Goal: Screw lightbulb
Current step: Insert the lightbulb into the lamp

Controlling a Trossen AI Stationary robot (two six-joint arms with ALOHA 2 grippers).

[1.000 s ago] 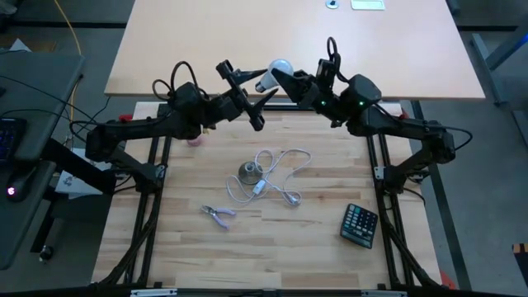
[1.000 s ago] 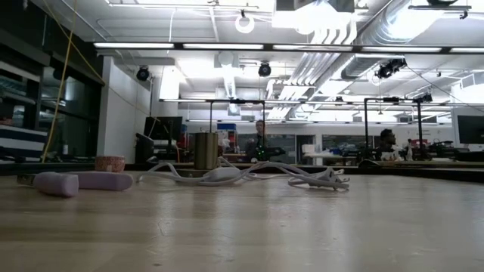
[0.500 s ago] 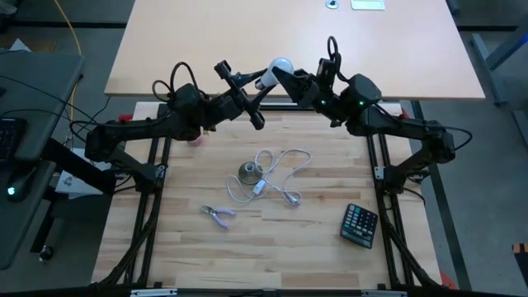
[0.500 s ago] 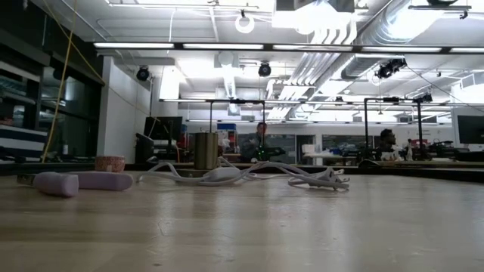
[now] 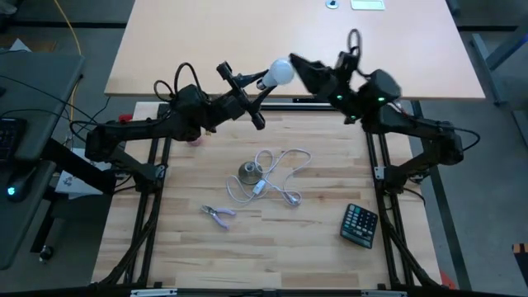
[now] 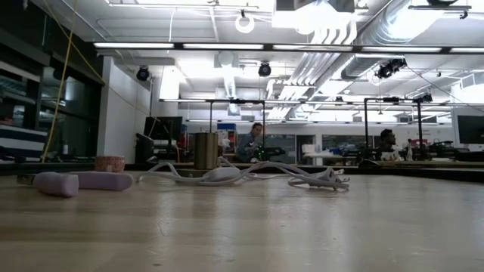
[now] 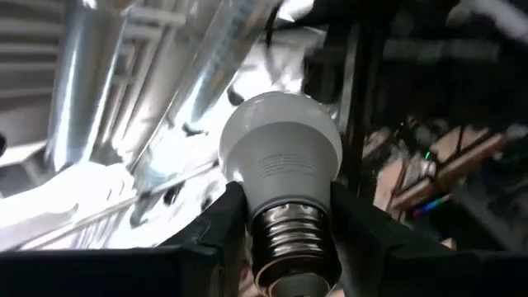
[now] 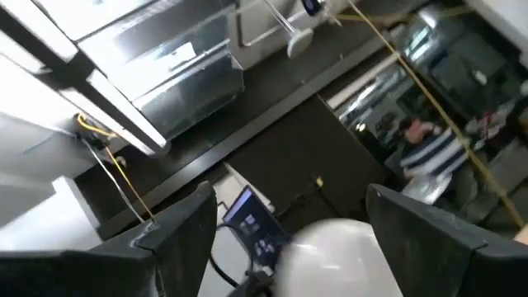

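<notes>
Wooden table [image 5: 313, 247] boards fill the near part of the scene, with a black calculator [image 5: 360, 224] near the right edge and small pliers [image 5: 219, 215] to the left of it. A bit farther back, in the middle, sits a round grey socket base [image 5: 247, 172] with a white cord [image 5: 285, 169] curled beside it. Farther still, above the far edge, the left gripper [image 5: 256, 89] grips the lightbulb [image 5: 279, 73] by its silvery screw end, with the white globe pointing right. The right gripper [image 5: 302, 66] is just beside the globe, its fingers [image 8: 421, 239] spread apart on either side, not squeezing it.
</notes>
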